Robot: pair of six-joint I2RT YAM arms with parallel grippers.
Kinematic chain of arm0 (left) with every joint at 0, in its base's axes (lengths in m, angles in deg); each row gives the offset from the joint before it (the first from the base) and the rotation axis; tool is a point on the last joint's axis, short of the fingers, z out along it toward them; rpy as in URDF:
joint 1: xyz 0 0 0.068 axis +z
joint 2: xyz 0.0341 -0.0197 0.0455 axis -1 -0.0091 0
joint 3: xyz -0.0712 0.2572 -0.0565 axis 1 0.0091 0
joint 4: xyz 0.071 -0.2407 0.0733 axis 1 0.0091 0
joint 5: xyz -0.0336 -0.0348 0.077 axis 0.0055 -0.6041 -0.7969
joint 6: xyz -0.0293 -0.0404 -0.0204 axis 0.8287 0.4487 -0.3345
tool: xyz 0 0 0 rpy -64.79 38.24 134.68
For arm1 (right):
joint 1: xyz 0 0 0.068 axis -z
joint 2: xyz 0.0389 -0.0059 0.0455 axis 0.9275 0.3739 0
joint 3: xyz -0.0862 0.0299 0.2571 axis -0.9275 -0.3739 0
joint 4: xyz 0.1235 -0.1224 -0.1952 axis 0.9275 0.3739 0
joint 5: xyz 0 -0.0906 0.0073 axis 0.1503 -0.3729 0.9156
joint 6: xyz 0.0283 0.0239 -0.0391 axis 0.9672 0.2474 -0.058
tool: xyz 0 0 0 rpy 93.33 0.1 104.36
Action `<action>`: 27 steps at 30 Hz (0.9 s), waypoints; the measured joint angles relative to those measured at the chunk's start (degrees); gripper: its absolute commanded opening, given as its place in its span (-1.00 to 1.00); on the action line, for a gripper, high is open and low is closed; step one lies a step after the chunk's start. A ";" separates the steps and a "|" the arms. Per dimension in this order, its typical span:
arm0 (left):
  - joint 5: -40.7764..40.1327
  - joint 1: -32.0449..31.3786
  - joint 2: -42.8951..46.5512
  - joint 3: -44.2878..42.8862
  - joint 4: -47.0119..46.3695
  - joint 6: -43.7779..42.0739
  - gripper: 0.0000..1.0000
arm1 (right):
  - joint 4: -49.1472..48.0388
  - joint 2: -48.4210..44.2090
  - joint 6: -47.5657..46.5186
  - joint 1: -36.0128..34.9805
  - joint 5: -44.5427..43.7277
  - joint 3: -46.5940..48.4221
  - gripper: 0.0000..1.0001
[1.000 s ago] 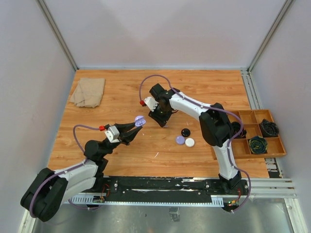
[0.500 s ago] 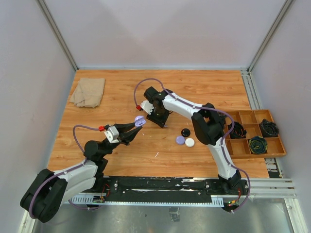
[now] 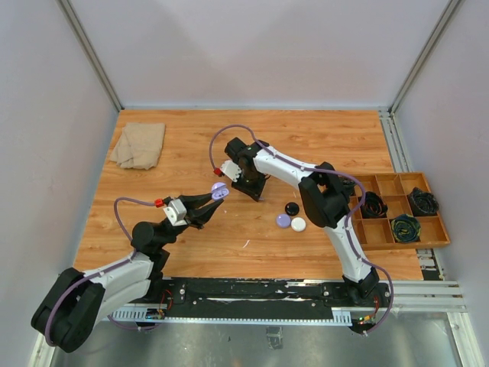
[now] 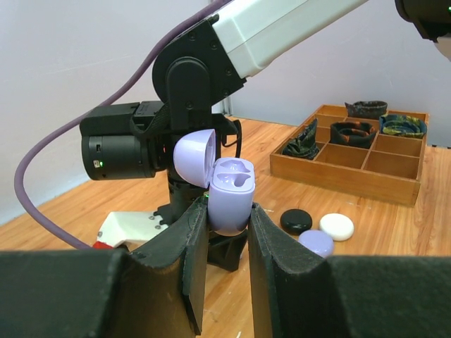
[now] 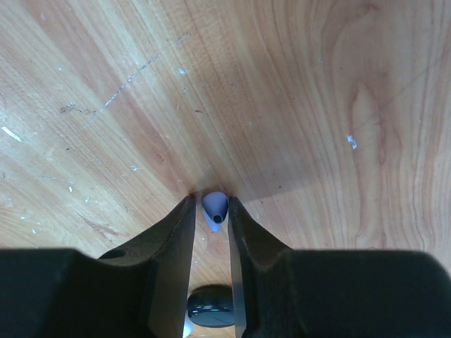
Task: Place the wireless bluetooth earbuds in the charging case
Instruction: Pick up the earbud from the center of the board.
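Note:
My left gripper is shut on an open pale purple charging case, lid up, held above the table; it also shows in the top view. My right gripper points straight down with its tips at the wood, closed around a tiny pale purple earbud. In the top view the right gripper is just right of the held case. No other earbuds are visible.
Three small round cases lie right of the right gripper: black, purple and white. A wooden tray of rolled-up cloths stands at the right edge. A beige cloth lies at the back left.
My right wrist has shifted a little to the left, closer to the held case. The left arm and its case have not moved.

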 measured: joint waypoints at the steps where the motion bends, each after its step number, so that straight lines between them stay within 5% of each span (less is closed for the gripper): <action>1: 0.00 0.00 0.09 0.00 0.00 0.00 -0.99 | 0.13 0.07 -0.09 0.00 0.00 0.13 -0.53; 17: -0.09 0.00 0.63 0.00 -0.13 0.11 -0.99 | -1.01 -1.38 -0.55 0.00 0.70 -1.84 -0.86; 27: -1.27 0.00 0.63 0.00 -3.17 0.31 -0.99 | -6.80 -14.25 1.90 0.02 3.32 -9.18 -0.91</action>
